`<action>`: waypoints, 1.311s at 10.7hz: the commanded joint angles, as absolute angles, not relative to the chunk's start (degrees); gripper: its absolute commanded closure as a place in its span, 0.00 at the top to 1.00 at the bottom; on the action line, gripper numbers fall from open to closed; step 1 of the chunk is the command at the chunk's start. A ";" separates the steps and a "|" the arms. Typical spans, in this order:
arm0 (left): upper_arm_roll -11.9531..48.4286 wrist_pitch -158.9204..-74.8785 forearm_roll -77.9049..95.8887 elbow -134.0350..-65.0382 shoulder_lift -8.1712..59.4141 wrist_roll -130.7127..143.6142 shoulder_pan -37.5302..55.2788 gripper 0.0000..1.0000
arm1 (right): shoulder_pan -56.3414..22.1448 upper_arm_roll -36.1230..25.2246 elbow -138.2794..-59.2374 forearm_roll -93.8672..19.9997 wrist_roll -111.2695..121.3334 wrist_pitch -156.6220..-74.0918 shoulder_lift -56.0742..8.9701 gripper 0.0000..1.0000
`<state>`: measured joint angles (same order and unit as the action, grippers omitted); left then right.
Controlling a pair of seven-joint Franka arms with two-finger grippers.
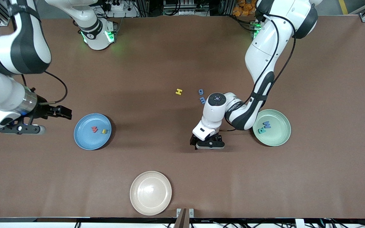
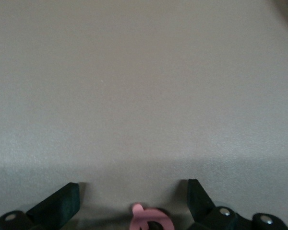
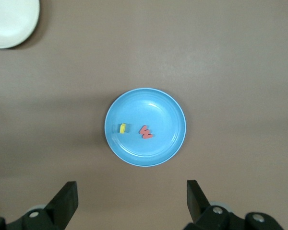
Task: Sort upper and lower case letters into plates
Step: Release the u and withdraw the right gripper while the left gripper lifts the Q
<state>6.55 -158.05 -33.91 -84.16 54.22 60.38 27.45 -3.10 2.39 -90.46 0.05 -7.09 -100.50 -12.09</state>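
Low in the front view, nearest the camera, a cream-white plate [image 1: 150, 193] is sitting bare on the brown table [image 1: 182, 164]. Higher up, around mid-frame, the left gripper [image 1: 208, 143] is hanging low over the table with its jaws spread wide; in the left wrist view a pink-red letter [image 2: 151, 219] is lying on the surface between the dark fingers [image 2: 62, 201], and I cannot tell whether either finger is touching it. Just toward the left arm's end, the mint green plate [image 1: 280, 139] is carrying a teal R [image 1: 261, 130] and a blue M [image 1: 266, 124], partly screened by the arm's elbow. Toward the right arm's end, the blue plate [image 1: 84, 142] is holding a red w [image 1: 94, 129] and a small yellow letter [image 1: 104, 131], side by side. The right gripper [image 1: 62, 112] is hovering beside that plate at the frame's middle left, jaws wide apart and gripping nothing. Farther up, a yellow H [image 1: 178, 91], a blue g [image 1: 201, 91] and a blue m [image 1: 202, 100] are lying loose on the table. Along the top edge, cables and frame rails are showing past the arm bases.
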 commanded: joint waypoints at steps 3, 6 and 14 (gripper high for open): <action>7.38 -153.02 -34.63 -84.11 53.61 62.67 28.30 1.00 | -2.99 2.64 -87.21 -1.23 -5.54 -96.95 -7.47 1.00; 8.96 -148.19 -34.63 -84.11 52.56 62.75 28.13 0.90 | -4.13 2.72 -84.20 -1.23 -5.62 -96.68 -7.65 1.00; 8.96 -148.01 -35.42 -83.76 52.65 62.14 27.60 0.52 | -4.31 3.16 -80.95 -1.32 -5.63 -95.27 -7.56 1.00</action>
<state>8.90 -149.06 -33.92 -83.07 52.50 61.06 27.87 -4.36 3.04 -82.01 -0.16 -6.18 -96.46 -7.61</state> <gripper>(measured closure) 0.467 0.000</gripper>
